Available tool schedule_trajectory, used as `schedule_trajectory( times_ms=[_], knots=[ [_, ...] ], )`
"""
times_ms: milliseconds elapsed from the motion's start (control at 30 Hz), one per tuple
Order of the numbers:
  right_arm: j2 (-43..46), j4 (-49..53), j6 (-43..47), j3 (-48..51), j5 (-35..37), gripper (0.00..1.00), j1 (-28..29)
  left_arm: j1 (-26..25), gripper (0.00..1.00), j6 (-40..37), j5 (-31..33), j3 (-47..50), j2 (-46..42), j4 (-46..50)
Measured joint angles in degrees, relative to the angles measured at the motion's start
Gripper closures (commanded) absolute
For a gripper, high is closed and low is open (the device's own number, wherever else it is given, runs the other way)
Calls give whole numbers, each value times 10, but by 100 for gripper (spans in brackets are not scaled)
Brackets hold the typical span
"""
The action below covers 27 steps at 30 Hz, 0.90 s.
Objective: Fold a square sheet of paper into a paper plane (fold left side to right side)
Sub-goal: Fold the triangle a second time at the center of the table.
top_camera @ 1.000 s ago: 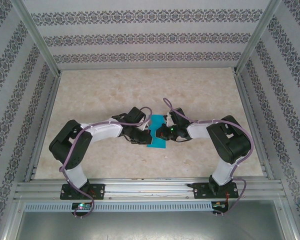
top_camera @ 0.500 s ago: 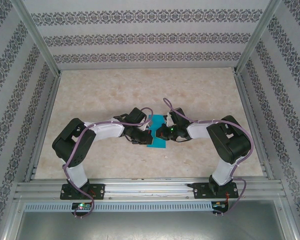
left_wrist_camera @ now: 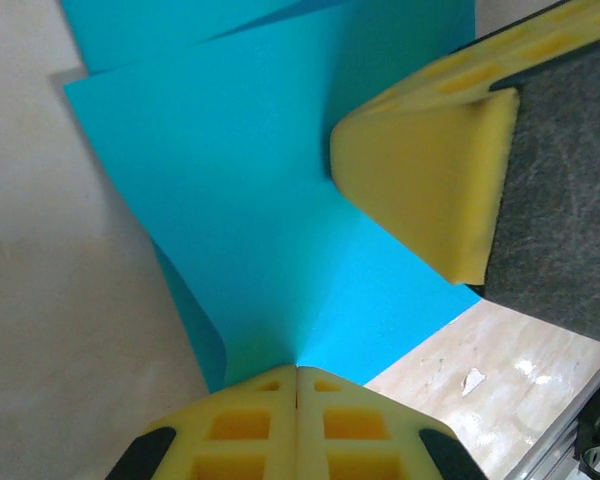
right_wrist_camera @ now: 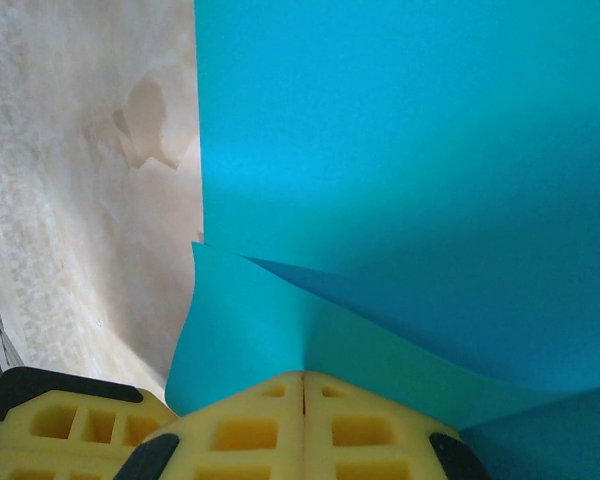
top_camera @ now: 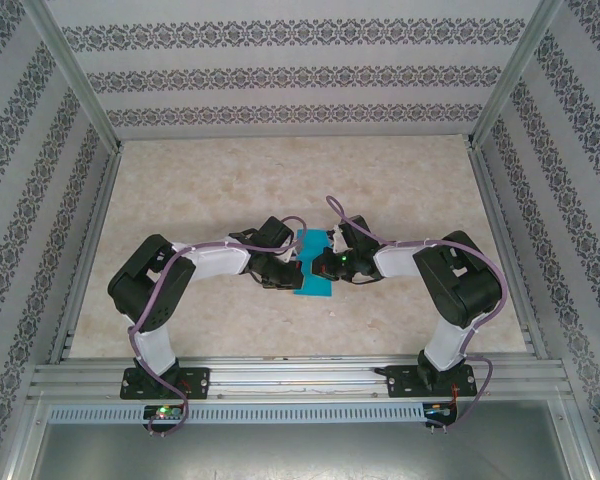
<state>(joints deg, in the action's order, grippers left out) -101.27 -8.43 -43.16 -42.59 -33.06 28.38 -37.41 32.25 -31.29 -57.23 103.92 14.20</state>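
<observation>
Seen from above, the left arm (top_camera: 212, 262) and right arm (top_camera: 412, 258) bend elbows-outward, forearms angled in toward each other. The left gripper (left_wrist_camera: 298, 372) and right gripper (right_wrist_camera: 302, 378) each have their yellow foam tips pressed flat together, nipping the square sheet of paper (top_camera: 316, 288). In the left wrist view, one foam finger (left_wrist_camera: 420, 190) of the right gripper sits ahead of the left gripper's tips, to their right.
</observation>
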Motion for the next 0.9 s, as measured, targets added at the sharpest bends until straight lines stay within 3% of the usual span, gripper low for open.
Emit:
schedule_trajectory(
  times_ms=[900],
  knots=[
    [18, 23, 3, -2, 4, 100, 0, 0, 99, 1, -13, 8, 10, -10]
  ],
)
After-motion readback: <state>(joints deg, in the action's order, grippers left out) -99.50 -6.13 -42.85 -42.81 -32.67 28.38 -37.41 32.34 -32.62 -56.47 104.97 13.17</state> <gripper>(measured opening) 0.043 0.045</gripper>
